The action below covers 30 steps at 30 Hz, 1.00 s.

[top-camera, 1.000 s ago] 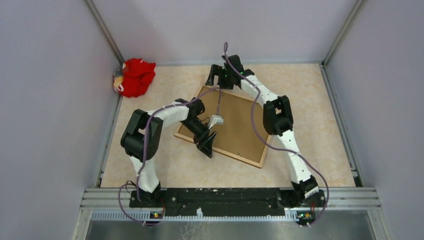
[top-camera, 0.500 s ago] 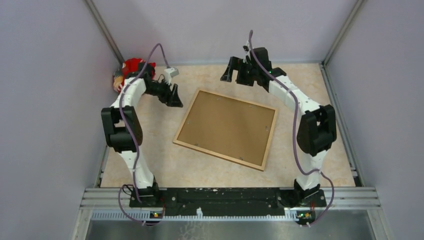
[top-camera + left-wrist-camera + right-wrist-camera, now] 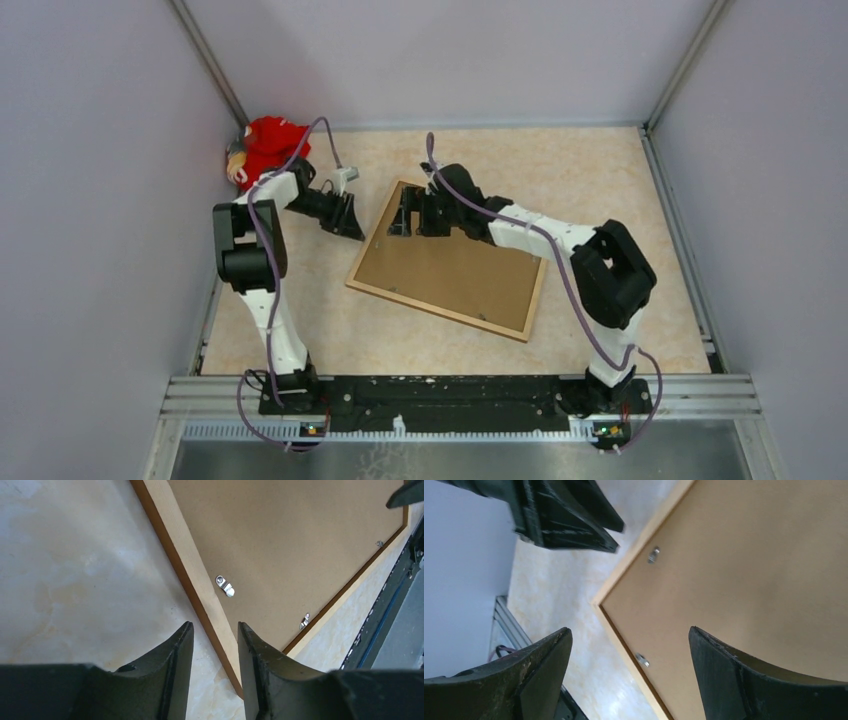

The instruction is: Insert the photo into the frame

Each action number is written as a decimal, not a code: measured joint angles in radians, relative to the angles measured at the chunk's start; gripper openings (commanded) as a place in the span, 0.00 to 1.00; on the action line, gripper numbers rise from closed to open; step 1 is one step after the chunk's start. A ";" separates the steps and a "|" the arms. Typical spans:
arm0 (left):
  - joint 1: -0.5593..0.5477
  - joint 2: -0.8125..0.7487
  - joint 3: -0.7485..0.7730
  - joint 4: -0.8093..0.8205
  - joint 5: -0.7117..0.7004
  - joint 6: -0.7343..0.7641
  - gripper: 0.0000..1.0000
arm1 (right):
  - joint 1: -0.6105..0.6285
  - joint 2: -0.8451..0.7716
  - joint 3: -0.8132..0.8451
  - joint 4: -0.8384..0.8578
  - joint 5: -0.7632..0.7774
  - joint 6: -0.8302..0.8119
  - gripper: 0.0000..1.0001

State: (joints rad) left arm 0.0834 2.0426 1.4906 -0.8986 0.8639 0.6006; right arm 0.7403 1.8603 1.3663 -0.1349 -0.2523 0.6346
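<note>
Top external view showed the frame [image 3: 436, 308] lying flat on the table [image 3: 600, 180], back side up and turned at an angle, roughly in the middle. A brown backing board [image 3: 460, 262] filled it, with the narrow wooden moulding showing all round.

The left gripper [image 3: 350, 218] hung just beside the frame's left edge, near the middle of that edge. In the left wrist view its fingers [image 3: 175, 650] stood a little apart with nothing between them. The moulding ran diagonally underneath and passed below the gap. Whether the fingertips touched the wood could not be told. Three small metal clips [image 3: 225, 586] sat along the inner edge of the moulding there, one on the left side and two on the near side.

The right arm reached across the table, and the right gripper [image 3: 405, 218] was over the frame's far-left corner, near the left gripper. In the right wrist view its fingers [image 3: 544, 660] were spread wide and held nothing, with the corner of the frame and the board below them. The left gripper's dark fingers showed at the top of that view.

A red cloth bundle [image 3: 272, 150] lay in the far-left corner of the table, well apart from the frame.
</note>
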 measured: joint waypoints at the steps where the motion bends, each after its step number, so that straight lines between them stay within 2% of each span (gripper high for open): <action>1: 0.000 0.005 -0.006 0.003 0.001 0.000 0.42 | 0.012 0.008 0.000 0.031 -0.002 0.014 0.80; 7: 0.000 0.056 -0.039 0.016 0.004 0.001 0.35 | 0.042 0.102 0.000 0.178 -0.011 0.087 0.75; 14: 0.002 0.075 -0.042 0.008 0.048 0.000 0.24 | 0.050 0.208 0.016 0.225 -0.033 0.131 0.68; 20: 0.009 0.081 -0.045 0.008 0.071 0.000 0.22 | 0.051 0.277 0.069 0.251 -0.056 0.163 0.61; 30: 0.009 0.081 -0.084 0.032 0.120 -0.008 0.22 | 0.074 0.339 0.122 0.260 -0.064 0.190 0.58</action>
State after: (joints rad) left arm 0.0925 2.1239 1.4063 -0.8669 0.9836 0.5930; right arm 0.8146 2.1990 1.4887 0.1249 -0.3161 0.8242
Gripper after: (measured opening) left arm 0.231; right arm 0.591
